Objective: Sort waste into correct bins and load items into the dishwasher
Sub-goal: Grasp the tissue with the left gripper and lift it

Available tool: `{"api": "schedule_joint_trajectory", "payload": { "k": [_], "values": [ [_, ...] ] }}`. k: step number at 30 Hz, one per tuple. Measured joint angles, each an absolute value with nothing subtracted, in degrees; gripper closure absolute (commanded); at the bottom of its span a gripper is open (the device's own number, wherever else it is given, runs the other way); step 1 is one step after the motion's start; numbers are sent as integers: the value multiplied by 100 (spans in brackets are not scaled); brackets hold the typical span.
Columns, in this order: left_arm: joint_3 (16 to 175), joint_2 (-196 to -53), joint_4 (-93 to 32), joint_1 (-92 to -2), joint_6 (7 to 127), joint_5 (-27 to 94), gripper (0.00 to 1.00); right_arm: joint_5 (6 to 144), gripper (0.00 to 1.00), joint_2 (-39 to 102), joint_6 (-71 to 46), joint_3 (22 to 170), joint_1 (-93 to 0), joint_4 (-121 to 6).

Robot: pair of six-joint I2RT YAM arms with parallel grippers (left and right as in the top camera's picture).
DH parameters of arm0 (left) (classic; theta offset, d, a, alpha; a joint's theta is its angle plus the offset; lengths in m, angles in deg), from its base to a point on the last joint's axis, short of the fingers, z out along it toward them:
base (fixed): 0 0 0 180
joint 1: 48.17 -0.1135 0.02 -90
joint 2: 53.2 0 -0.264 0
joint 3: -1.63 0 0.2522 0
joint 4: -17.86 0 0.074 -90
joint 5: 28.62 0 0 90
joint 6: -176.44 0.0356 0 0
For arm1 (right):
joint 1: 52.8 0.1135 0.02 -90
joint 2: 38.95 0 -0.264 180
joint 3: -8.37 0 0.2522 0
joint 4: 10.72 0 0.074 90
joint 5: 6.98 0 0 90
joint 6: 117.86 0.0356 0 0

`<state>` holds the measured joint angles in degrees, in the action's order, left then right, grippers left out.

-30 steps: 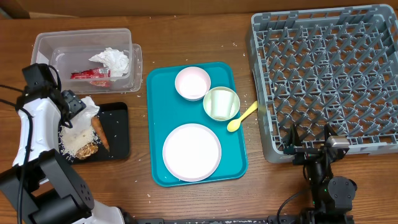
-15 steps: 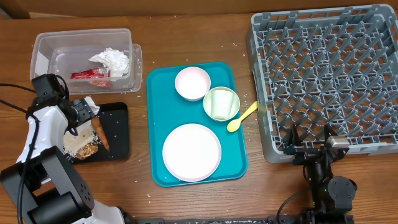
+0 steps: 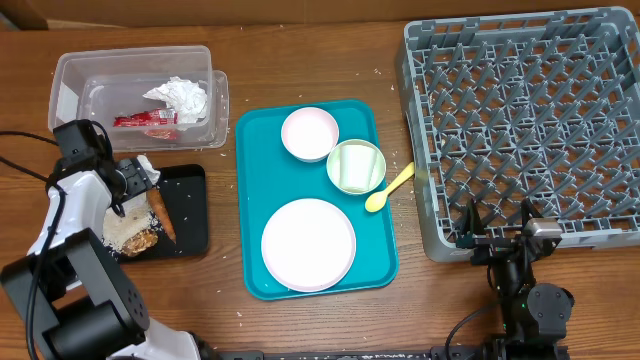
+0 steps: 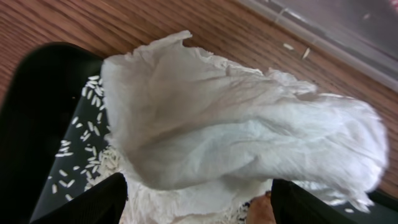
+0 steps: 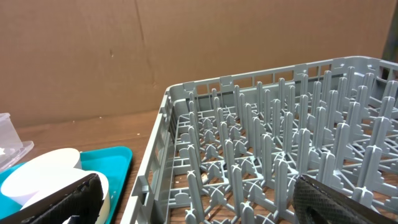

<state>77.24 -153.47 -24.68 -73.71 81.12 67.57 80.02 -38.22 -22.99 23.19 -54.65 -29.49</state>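
Left gripper [image 3: 133,183] jaws either side of napkin [image 4: 236,137] at black tray [image 3: 190,215], frame left — grip unclear, right gripper [image 3: 495,228] by rack [image 3: 520,120], lower right, jaws wide apart — empty.

Left arm [image 3: 72,205]: white shell over black joints; thin black cables run off its outer side.
Right arm [image 3: 527,295]: black throughout; grey block behind the gripper.
Fingers [image 5: 339,200]: black, matt, finely textured surface.

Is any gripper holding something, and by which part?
Right gripper: nothing. Left gripper straddles the crumpled napkin over the black tray; a firm hold cannot be told.
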Motion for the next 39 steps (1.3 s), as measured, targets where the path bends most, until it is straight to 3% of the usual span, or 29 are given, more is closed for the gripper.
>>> {"api": "schedule_joint_trajectory", "payload": {
  "k": [3,7,17,30,39],
  "values": [
    [7722,-15506,-2406,-7371,8184,6755,25,8004,0,-3822,-2299,2319,-5465,-2947],
    [7715,-15598,-2319,-7371,8239,6755,34,8002,0,-3822,-2301,2319,-5465,-2947],
    [7715,-15598,-2312,-7371,8339,6760,96,8002,0,-3822,-2299,2319,-5465,-2945],
    [8375,-15554,-3724,-7371,8337,6757,96,8002,0,-3822,-2297,2319,-5463,-2947],
    [8729,-14623,-4304,-7371,8162,6729,96,8002,0,-3822,-2299,2319,-5463,-2947]
  ]
}}
